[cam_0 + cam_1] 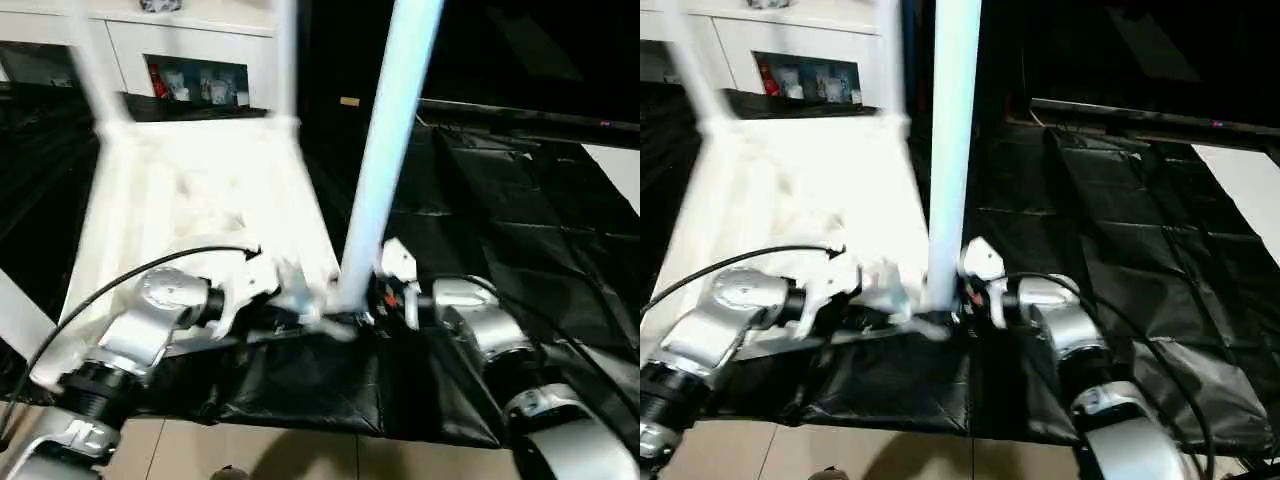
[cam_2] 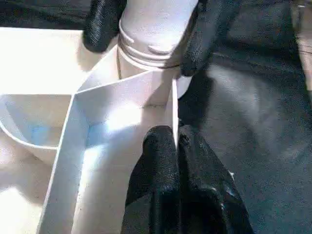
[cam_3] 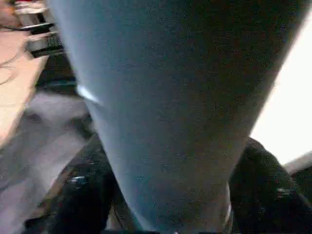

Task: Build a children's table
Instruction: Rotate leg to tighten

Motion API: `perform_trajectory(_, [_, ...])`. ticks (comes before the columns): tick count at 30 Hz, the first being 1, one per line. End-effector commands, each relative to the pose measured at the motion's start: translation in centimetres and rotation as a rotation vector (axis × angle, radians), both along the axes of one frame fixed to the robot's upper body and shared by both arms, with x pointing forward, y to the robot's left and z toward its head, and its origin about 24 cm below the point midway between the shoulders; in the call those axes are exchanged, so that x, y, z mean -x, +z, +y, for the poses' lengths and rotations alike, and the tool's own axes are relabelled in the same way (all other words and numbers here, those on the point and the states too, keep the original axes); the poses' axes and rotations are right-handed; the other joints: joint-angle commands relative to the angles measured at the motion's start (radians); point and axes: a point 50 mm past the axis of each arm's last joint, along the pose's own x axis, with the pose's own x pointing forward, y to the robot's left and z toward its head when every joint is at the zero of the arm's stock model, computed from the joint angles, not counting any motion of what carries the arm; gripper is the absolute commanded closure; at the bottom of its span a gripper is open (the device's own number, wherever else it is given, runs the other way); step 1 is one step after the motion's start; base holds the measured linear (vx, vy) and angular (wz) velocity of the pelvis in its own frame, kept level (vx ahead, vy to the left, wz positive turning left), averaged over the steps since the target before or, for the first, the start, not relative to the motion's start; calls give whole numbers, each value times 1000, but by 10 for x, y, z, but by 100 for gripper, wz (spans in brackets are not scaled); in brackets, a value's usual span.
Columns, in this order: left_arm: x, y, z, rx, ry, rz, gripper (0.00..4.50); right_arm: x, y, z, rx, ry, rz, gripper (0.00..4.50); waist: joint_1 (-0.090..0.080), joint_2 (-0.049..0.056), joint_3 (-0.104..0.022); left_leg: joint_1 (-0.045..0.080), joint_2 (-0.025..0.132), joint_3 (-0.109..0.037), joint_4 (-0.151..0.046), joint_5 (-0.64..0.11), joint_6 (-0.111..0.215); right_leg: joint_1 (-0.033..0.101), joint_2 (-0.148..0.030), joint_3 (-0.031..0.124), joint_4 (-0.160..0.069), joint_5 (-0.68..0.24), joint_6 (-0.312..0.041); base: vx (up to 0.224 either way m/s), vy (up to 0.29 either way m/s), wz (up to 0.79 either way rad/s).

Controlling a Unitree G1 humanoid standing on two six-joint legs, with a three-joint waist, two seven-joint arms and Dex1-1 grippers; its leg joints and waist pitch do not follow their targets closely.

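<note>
Left gripper pinches the tabletop rim beside its corner socket. Right gripper clasps the upright leg seated there.

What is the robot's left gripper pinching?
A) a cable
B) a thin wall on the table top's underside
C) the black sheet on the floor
B: in the left wrist view the left gripper has its black fingers closed on a thin white rib of the table top, right beside the corner where the leg goes in.
</note>
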Motion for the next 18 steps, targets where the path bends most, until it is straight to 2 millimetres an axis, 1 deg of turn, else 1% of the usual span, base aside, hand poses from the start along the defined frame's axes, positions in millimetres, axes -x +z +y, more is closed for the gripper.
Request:
perform_trajectory(1, [5,-2,-10,30,-91,39,450,2,5,0,19,103,14,173,-6,8,-48,2,-14,27,-54,-174,48,55,-36,29,-59,4,-234,0,0,0])
perform_trajectory(2, [5,-2,-9,30,-94,42,450,3,5,0,21,115,18,180,-6,8,-47,4,-13,27,-55,-191,43,54,-38,30,-62,-28,-229,0,0,0])
perform_trajectory(3, [5,-1,-9,30,-99,42,450,3,6,0,22,125,20,183,-6,8,-46,4,-13,27,-55,-196,42,54,-38,30,-62,-38,-228,0,0,0])
perform_trajectory(4, [3,0,-7,23,-108,45,450,4,7,1,18,152,29,186,-6,6,-44,5,-13,27,-57,-209,37,52,-39,31,-66,-71,-220,0,0,0])
perform_trajectory(7, [2,1,-5,22,-121,55,450,6,8,1,11,182,40,187,-5,6,-44,5,-12,27,-57,-209,31,52,-40,32,-67,-90,-214,0,0,0])
perform_trajectory(12, [0,1,-4,24,-125,60,450,11,5,3,5,224,65,189,-3,11,-47,7,-13,27,-56,-193,29,51,-38,32,-63,-55,-223,0,0,0])
perform_trajectory(14, [-1,1,-4,27,-116,56,450,12,4,3,3,223,66,189,-2,9,-49,6,-13,27,-54,-181,30,52,-38,31,-60,-26,-229,0,0,0])
perform_trajectory(15, [-2,1,-4,26,-108,51,450,13,4,3,2,220,65,189,-2,13,-48,6,-13,26,-54,-181,29,52,-38,31,-59,-23,-231,0,0,0])
perform_trajectory(18, [-6,0,-4,24,-60,19,450,12,1,5,-14,150,55,189,-1,14,-48,7,-13,27,-54,-190,27,52,-38,31,-61,-23,-232,0,0,0])
